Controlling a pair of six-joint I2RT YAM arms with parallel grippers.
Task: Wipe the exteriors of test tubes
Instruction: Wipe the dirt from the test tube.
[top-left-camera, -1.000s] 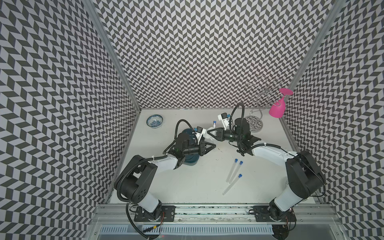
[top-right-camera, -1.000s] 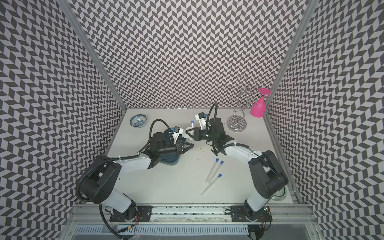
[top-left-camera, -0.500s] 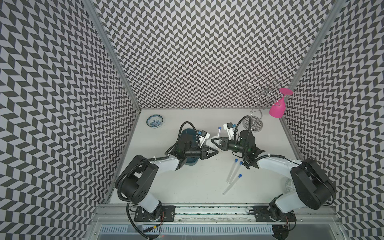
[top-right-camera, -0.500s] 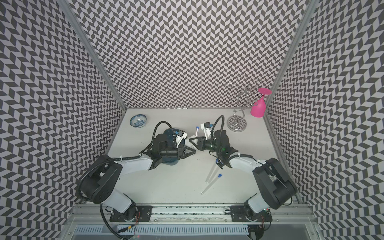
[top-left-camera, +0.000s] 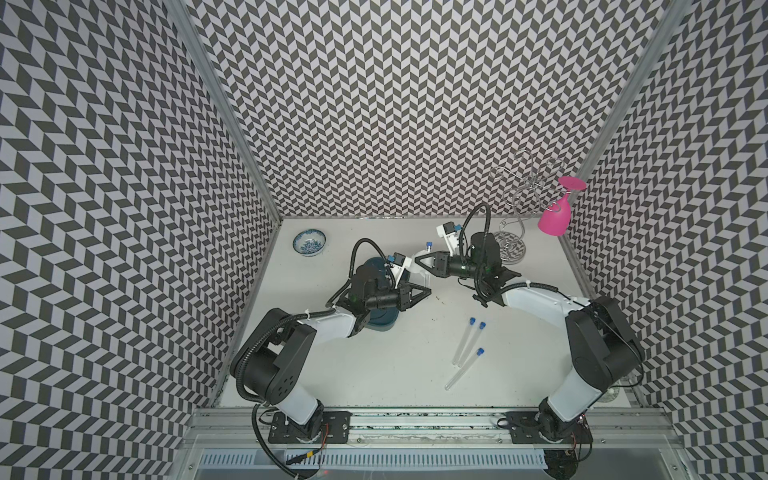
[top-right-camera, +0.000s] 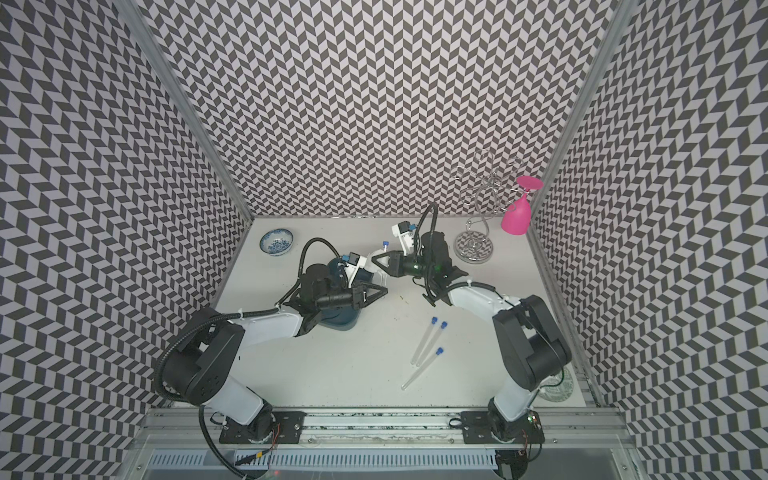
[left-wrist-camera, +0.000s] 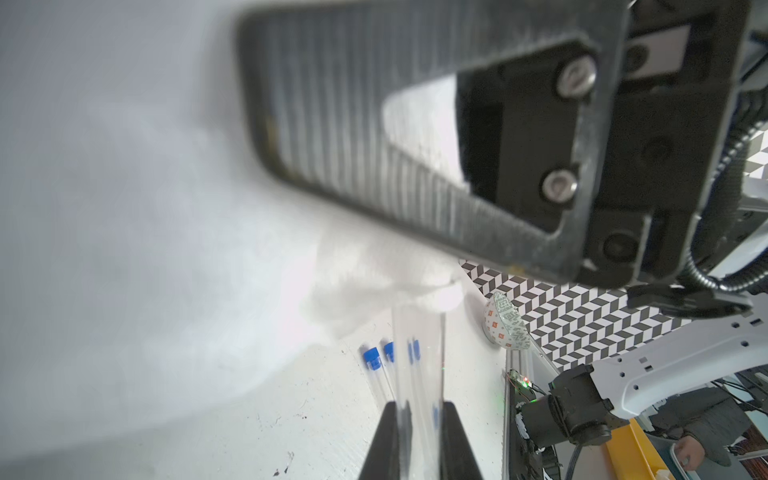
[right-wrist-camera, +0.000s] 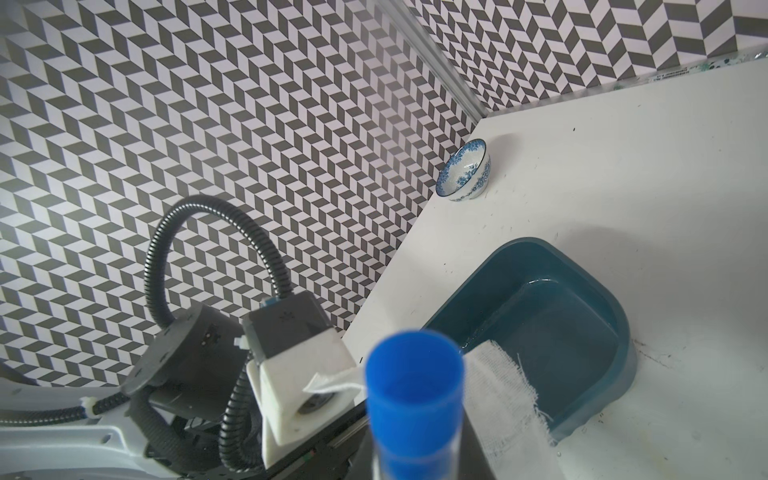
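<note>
Right gripper (top-left-camera: 418, 262) is nearly closed, holding the wipe around a test tube (right-wrist-camera: 415, 399) partway along its body. The blue cap end sticks out past the fingers toward the back wall in both top views. Left gripper (top-left-camera: 428, 290) is nearly closed on the tube's other end; the wipe (right-wrist-camera: 503, 399) is a white gauzy sheet with a frayed, woven edge. The two grippers sit just beside each other, tips almost meeting, up off the table (top-left-camera: 374, 374).

From the left wrist cam the tube is clear and thin, and it runs right into the bunched wipe. The wipe is so close to that lens that it's a big white blur over most of the frame. You can see one ribbed black finger of the right gripper.

Three more test tubes (top-left-camera: 471, 345) lie flat on the table toward the front, well apart from the grippers. Two lie side by side and the third is just in front of them, all with blue caps pointing roughly back.

Around them:
- a dark teal plastic tray (right-wrist-camera: 619, 332) with rounded corners and a bit of water in it, mostly covered by the left arm in both top views
- a small blue-and-white patterned bowl (top-left-camera: 309, 242) at the back left
- a wire stand (top-left-camera: 512, 249) at the back right, with a pink glass (top-left-camera: 555, 218) hanging upside down on it
</note>
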